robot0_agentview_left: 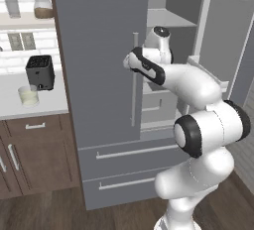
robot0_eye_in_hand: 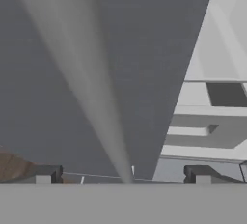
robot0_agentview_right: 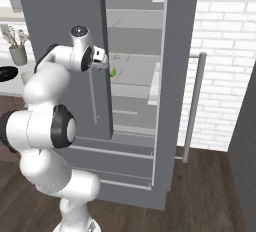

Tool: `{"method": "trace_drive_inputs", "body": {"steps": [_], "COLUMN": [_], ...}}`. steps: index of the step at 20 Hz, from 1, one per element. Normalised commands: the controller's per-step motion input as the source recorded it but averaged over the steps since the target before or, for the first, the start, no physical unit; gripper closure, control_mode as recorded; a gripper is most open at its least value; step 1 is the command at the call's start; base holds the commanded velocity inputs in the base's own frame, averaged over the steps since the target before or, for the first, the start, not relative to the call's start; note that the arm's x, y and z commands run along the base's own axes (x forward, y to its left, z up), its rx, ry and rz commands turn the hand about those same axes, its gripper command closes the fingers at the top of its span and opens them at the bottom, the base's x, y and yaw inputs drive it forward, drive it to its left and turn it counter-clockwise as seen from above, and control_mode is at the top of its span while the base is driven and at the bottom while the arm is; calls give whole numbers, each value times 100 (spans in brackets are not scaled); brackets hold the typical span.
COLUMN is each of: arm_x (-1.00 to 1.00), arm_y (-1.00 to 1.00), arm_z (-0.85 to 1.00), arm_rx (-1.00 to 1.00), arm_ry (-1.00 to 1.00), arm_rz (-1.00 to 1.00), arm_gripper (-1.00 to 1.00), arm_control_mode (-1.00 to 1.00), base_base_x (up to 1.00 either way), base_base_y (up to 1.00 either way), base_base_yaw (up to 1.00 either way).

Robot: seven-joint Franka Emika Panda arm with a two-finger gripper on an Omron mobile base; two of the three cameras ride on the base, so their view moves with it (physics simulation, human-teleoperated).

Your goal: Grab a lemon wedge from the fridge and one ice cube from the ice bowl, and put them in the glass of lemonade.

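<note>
Lemon wedge (robot0_agentview_right: 113,72) small, yellow-green, on pale fridge (robot0_agentview_right: 65,36) shelf, matte grey door, hand (robot0_eye_in_hand: 123,175) spread wide.

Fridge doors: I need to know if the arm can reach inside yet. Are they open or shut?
Right door open, showing shelves and the lemon wedge. Left door shut.

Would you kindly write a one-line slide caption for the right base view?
White arm's open gripper beside the tall matte grey fridge's closed left door, right door open, tiny yellow-green lemon wedge on a shelf inside.
</note>
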Motion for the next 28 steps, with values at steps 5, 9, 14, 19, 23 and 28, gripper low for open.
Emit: {"method": "trace_drive_inputs", "body": {"steps": [5,9,14,19,23,28], "arm_x": [7,0,7,0,5,7], "arm_y": [18,32,9,-6,-4,-8], "arm_z": [-30,-25,-7,1,2,1], "arm_rx": [-1,-3,-2,0,0,0], "arm_ry": [0,-7,-12,-2,0,0], "arm_rz": [3,2,0,0,0,0], "arm_gripper": [-100,-100,-100,-100,-100,-100], "arm_control_mode": [-100,-100,-100,-100,-100,-100], "base_base_x": [0,0,0,0,0,0], "base_base_y": [0,0,0,0,0,0], "base_base_yaw": [0,0,0,0,0,0]}}
